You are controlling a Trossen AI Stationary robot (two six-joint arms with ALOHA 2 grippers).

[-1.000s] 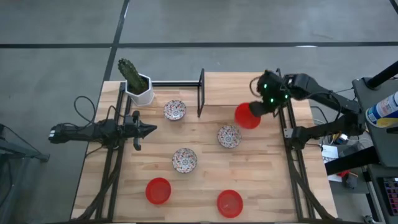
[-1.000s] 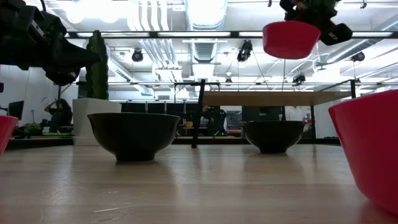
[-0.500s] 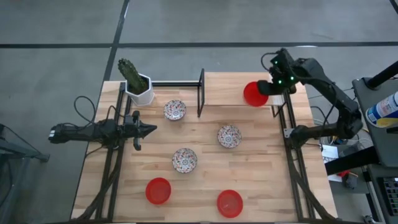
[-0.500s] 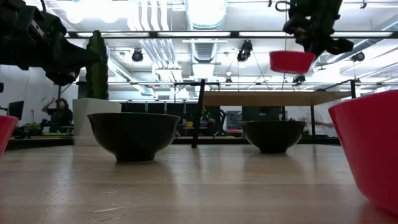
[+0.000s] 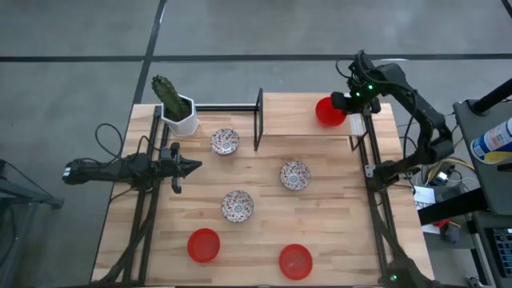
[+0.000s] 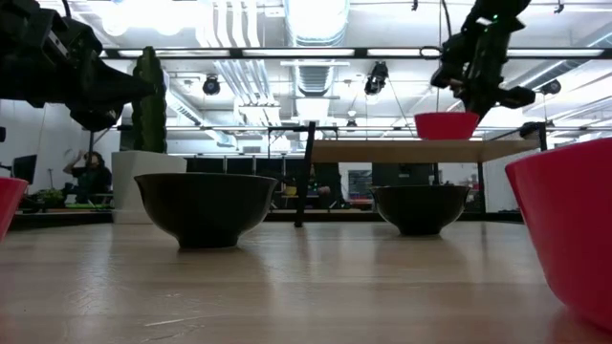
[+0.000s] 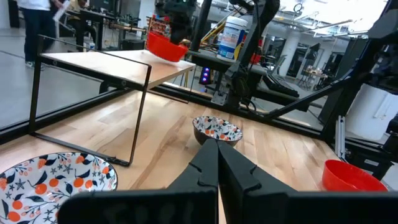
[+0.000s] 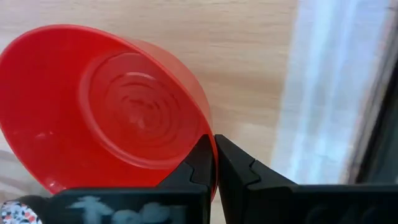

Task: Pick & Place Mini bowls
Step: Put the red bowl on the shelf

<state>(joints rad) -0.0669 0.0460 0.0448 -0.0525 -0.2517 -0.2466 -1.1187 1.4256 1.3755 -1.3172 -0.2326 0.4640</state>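
While the right arm is reaching over the far right of the counter, these lines are setting out what is showing.

Right pincer (image 5: 346, 102): pinching the rim of a plain red bowl (image 5: 327, 112), one finger inside the rim and one outside in the right wrist view.
Held red bowl: sitting just above the raised wooden shelf (image 5: 296, 114) at the counter's far right; in the low view its base is looking level with the shelf top, and whether it is touching cannot be told.
Left pincer (image 5: 192, 167): waiting at the counter's left edge, its fingers pressed together and pinching nothing, pointing toward the middle.
Wooden counter (image 5: 336, 224): carrying five more mini bowls.
Floral bowls: one (image 5: 225, 142) is lying near the far left, just beside the shelf's black frame post (image 5: 258, 120); one (image 5: 294, 175) is lying right of centre; one (image 5: 238, 206) is lying in the middle, nearer the front.
Other red bowls: one (image 5: 203, 245) is lying at the near left, one (image 5: 295, 261) at the near right, well apart from each other.
Cactus pot (image 5: 179, 114): standing upright at the far left corner, white, with a green cactus in it.
Background: a person (image 6: 93, 176) is sitting far off in the room beyond the counter in the low view.
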